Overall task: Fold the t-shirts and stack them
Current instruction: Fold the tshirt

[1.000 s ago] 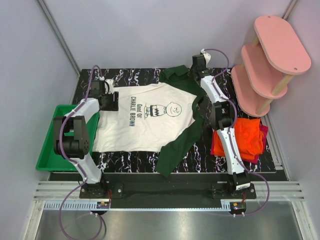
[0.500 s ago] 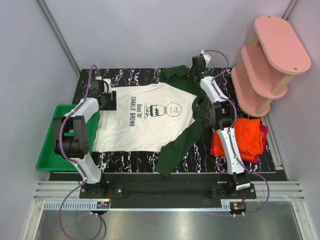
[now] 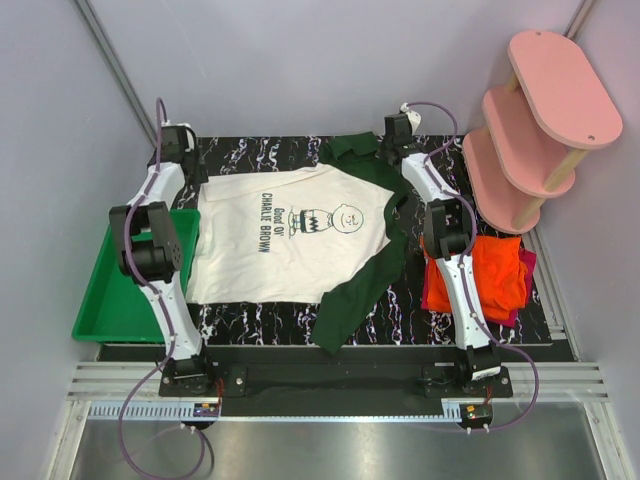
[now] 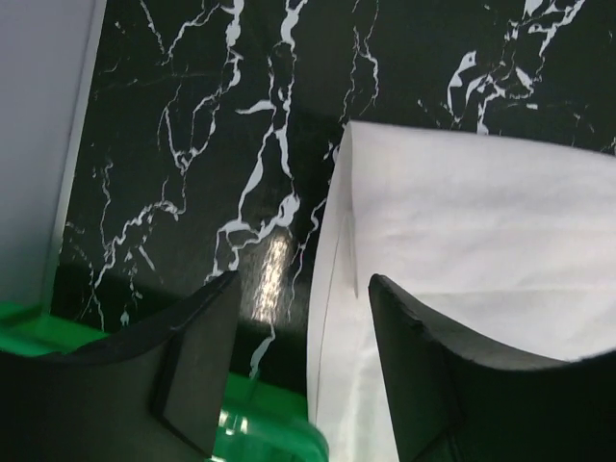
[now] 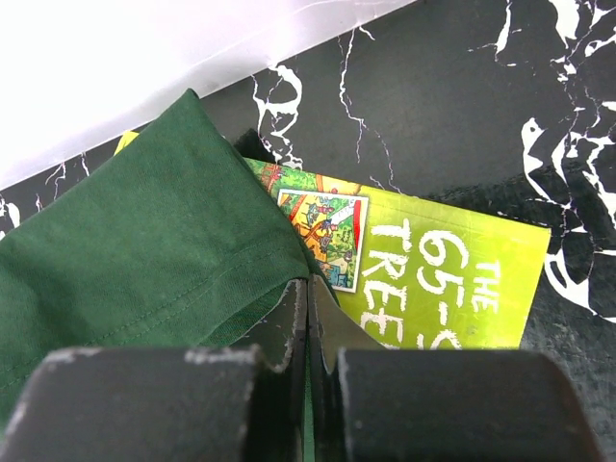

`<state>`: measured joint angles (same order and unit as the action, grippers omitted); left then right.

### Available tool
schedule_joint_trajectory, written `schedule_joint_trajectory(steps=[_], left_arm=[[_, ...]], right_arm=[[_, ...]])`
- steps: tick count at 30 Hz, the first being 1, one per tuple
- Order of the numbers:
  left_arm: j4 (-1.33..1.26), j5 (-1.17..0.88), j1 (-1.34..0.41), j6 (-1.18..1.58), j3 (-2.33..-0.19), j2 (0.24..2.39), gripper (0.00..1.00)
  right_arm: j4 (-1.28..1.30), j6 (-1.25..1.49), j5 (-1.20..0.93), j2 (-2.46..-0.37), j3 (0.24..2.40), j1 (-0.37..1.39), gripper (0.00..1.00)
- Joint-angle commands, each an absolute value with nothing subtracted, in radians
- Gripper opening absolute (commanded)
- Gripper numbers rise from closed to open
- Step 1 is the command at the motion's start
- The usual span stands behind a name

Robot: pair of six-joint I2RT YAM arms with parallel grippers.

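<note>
Right wrist cam: my right gripper (image 5: 308, 294) is pinched shut on the green sleeve (image 5: 144, 250) hem, just over a little green book (image 5: 433, 279), I guess to fold it inward. Meanwhile my left gripper (image 4: 300, 294) hangs open astride the hem corner. Charlie Brown shirt (image 3: 290, 235) lies flat mid-table, print up, cream body smooth. The 2 orange and magenta shirts (image 3: 497, 275) sit stacked at right.

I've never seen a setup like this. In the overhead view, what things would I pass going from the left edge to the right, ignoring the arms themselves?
green tray → Charlie Brown t-shirt → orange t-shirt → pink shelf
</note>
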<state>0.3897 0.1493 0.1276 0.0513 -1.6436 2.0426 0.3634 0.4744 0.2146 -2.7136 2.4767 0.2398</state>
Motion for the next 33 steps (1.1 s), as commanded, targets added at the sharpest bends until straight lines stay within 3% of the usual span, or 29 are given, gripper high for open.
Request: schedule_joint_trajectory(steps=[1, 4, 25, 33], left_arm=[[0.469, 0.051, 0.130, 0.074, -1.749, 2.103, 0.54], [0.469, 0.006, 0.124, 0.106, -1.740, 2.114, 0.47], [0.508, -0.028, 0.115, 0.084, -1.753, 2.209, 0.45], [0.506, -0.018, 0.115, 0.086, -1.767, 2.209, 0.39]], right_arm=[[0.341, 0.446, 0.198, -2.615, 2.470, 0.247, 0.00], [0.338, 0.439, 0.193, -2.615, 2.470, 0.247, 0.00], [0.334, 0.433, 0.181, -2.614, 2.464, 0.244, 0.00], [0.328, 0.428, 0.183, -2.614, 2.456, 0.244, 0.00]])
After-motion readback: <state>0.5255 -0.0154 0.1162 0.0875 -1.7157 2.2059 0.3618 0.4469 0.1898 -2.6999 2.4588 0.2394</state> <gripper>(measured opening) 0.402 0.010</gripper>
